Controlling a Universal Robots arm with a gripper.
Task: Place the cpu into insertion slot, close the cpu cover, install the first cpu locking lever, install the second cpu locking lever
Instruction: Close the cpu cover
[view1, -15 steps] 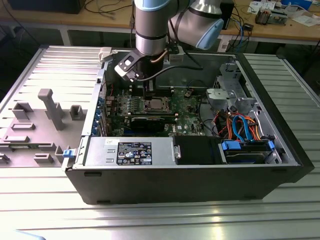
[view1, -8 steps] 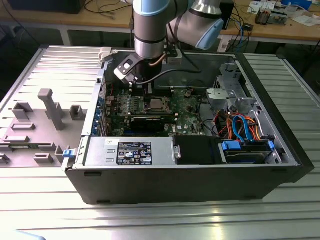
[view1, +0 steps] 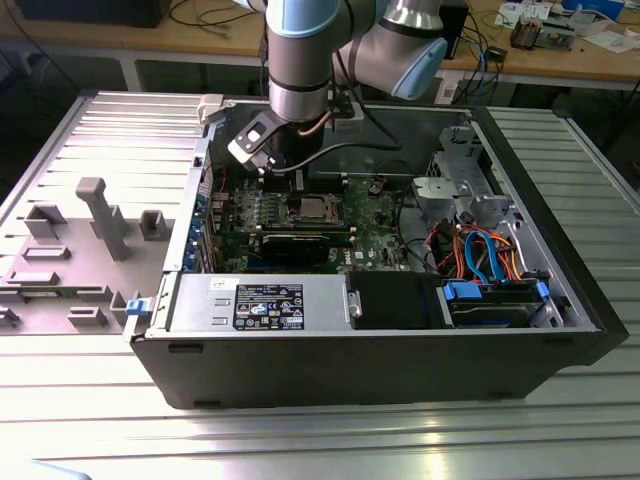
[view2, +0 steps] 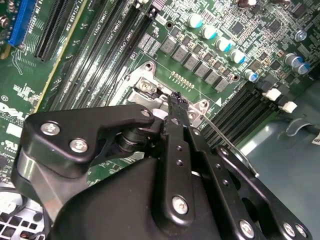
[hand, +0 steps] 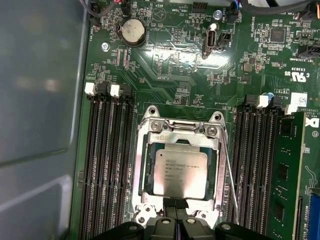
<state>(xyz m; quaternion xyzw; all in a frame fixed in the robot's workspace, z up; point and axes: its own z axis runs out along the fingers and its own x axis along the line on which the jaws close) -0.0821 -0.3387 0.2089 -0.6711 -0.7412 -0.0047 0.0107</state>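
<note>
Hangs from the arm (view1: 300, 60) into an open computer case (view1: 350, 365) on the ribbed metal bench (view1: 300, 440), low over the green motherboard (hand: 165, 65). Shows the jaws pressed together, fingertips (hand: 169, 223) meeting along a thin seam, with nothing gripped between them. Rests those tips right at one edge of the cpu cover (hand: 175, 131), touching or just above; cannot tell which. Finds the cpu (hand: 180, 172) lying flat and square in the insertion slot (hand: 151, 112), with the cover's silvery frame down around it. Has a thin wire lever (hand: 231, 185) running just beside the cover, between it and a bank of black memory slots (hand: 252, 160). In the exterior view, puts the slot mid-board, beyond the power supply (view1: 260, 305) at the near wall, and toward the exterior view's left of the drive cage (view1: 470, 200).
</note>
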